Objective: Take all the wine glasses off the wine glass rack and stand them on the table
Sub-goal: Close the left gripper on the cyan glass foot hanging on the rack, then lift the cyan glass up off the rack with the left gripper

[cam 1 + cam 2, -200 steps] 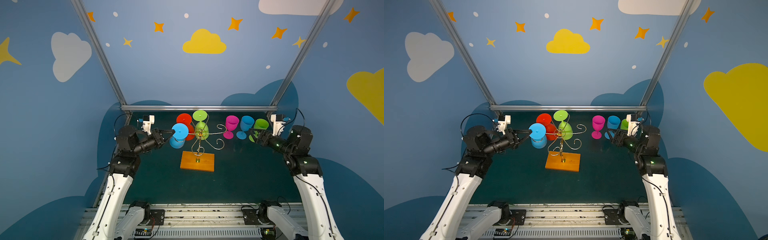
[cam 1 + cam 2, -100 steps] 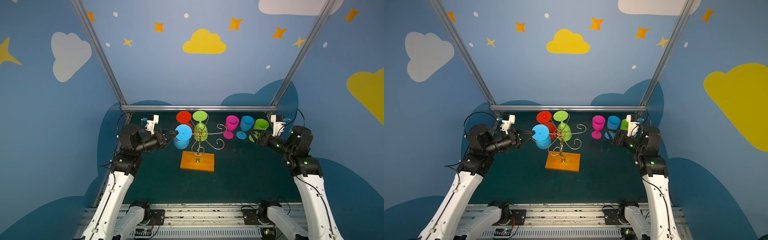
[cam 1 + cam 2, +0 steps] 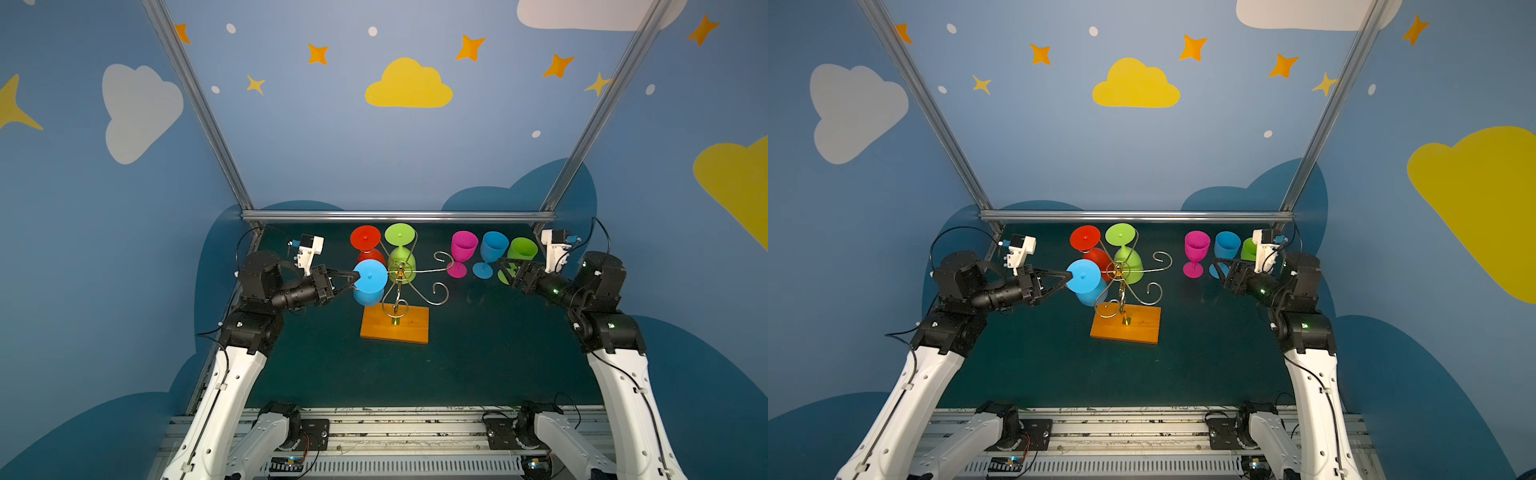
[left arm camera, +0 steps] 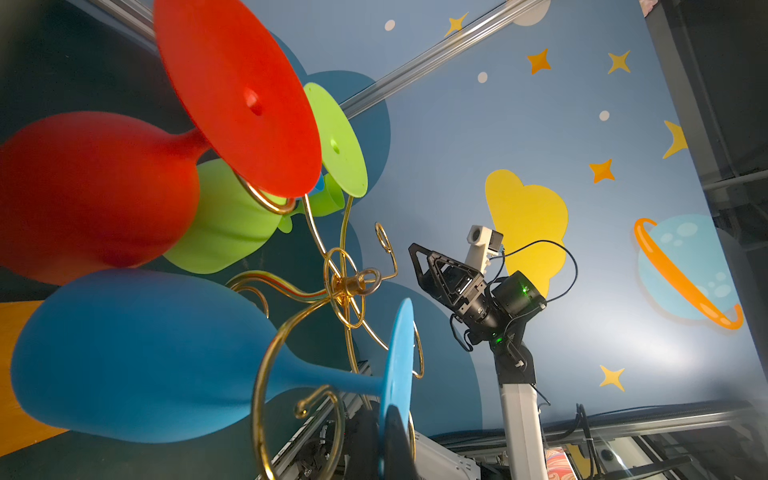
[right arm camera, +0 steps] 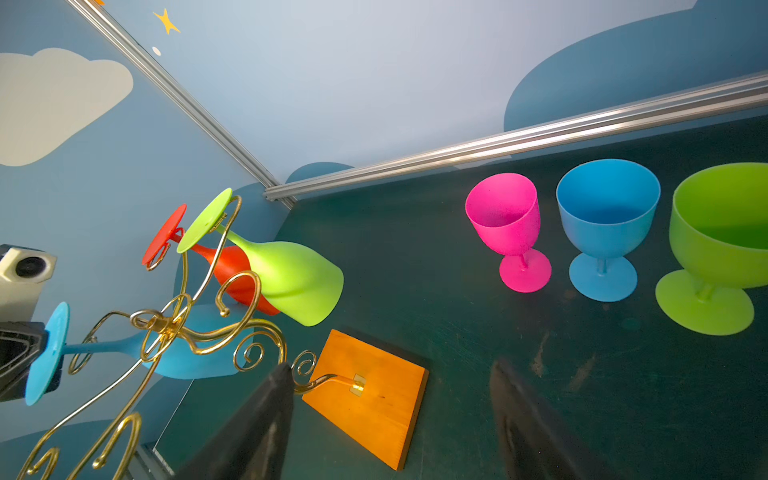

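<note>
Table: your dark green matte mat [image 3: 478, 357] carries everything.
Wine glass rack [image 3: 409, 328]: thin gold wire, with scroll-tipped arms off a central post, on a flat orange-brown wooden block. It stands mid-table between your two arms.
On the rack: three smooth matte glasses hang bowl-down with their round feet up. You have the blue wine glass [image 3: 371, 276] on the arm nearest your left side, with the red wine glass [image 3: 365, 237] and green wine glass [image 3: 400, 234] behind it.
Beside the rack: on your right, a pink goblet [image 3: 463, 247], blue goblet [image 3: 493, 247] and green goblet [image 3: 523, 249] stand upright in a row on the mat.
Left gripper [image 3: 355, 276]: your jaws are pinched tight on the rim of the blue wine glass's foot.
Right gripper [image 3: 503, 269]: your jaws are spread wide and hold nothing, just in front of the green goblet.
</note>
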Tool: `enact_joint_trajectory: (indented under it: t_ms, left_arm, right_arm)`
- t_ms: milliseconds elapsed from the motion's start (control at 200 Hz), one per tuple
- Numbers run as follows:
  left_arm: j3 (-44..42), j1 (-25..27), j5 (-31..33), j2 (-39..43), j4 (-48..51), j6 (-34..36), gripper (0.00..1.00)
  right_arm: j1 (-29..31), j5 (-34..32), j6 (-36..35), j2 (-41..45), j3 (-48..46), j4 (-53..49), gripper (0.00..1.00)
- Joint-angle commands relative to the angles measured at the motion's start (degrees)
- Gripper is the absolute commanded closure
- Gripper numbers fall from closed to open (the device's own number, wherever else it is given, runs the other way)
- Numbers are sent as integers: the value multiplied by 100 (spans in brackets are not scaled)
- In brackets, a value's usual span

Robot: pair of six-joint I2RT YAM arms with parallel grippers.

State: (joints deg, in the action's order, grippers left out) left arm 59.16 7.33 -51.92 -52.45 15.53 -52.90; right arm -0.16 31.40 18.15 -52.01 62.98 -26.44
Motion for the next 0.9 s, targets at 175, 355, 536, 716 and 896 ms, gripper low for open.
enact_joint_trajectory:
  t_ms: [175,355,536,716,896]
  left_arm:
    - [272,-10,-188,257,739,607,97]
    - [391,-209,-166,455,1327,975,97]
    - [182,-511,-322,662,1162,788,97]
    - [213,-789,-423,770,1323,903,97]
    - [335,-1256,-378,899,1859,1213,97]
  right_arm:
    - [16,97,-41,33,-25,-26,26]
    - [17,104,-50,10,-18,-19,26]
    - [21,148,-58,-47,27,-15,26]
    - [17,139,-87,-38,37,-50,26]
    - [16,145,-101,-20,47,-77,26]
